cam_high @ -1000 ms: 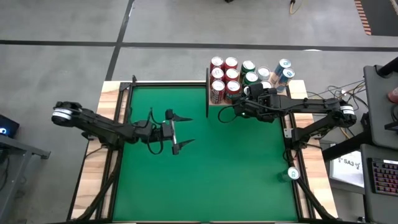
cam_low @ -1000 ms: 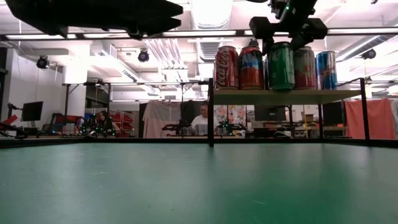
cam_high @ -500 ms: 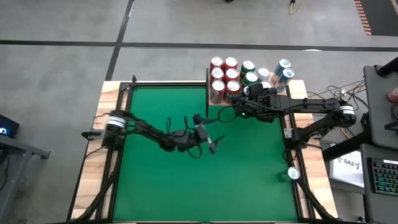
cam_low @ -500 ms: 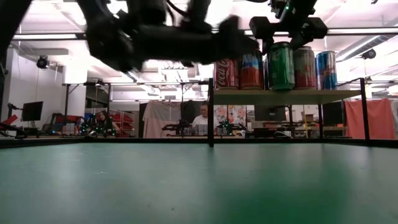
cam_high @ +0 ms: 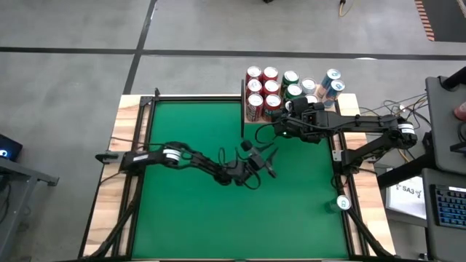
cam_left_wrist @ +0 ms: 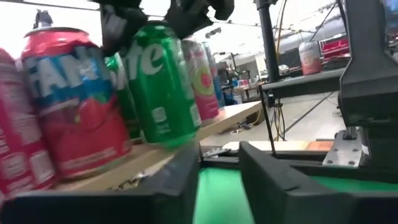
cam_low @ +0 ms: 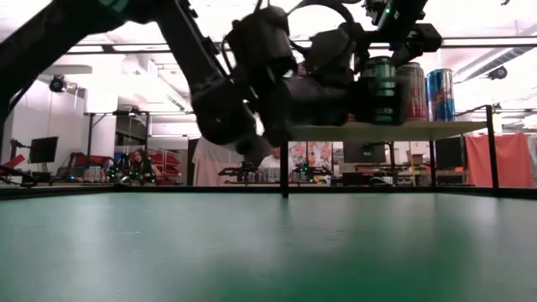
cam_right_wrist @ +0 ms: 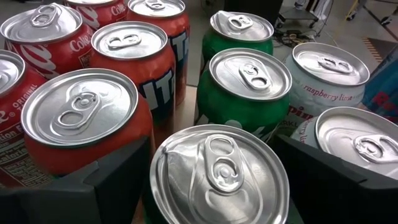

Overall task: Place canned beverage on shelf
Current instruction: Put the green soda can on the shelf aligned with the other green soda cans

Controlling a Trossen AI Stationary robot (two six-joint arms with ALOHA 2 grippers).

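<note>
Right tool | straddles green can on shelf, unclenched | wrist view only

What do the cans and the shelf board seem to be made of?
Cans: metal, probably aluminium; shiny silver tops with pull tabs, glossy printed sides. Shelf board: pale wood by its look, matte, with a plain light edge; whether solid or laminate cannot be told.

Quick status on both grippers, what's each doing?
Left gripper: over the green table, holding nothing, jaw state unclear.
Right gripper: open, fingers around the green can on the shelf.
</note>
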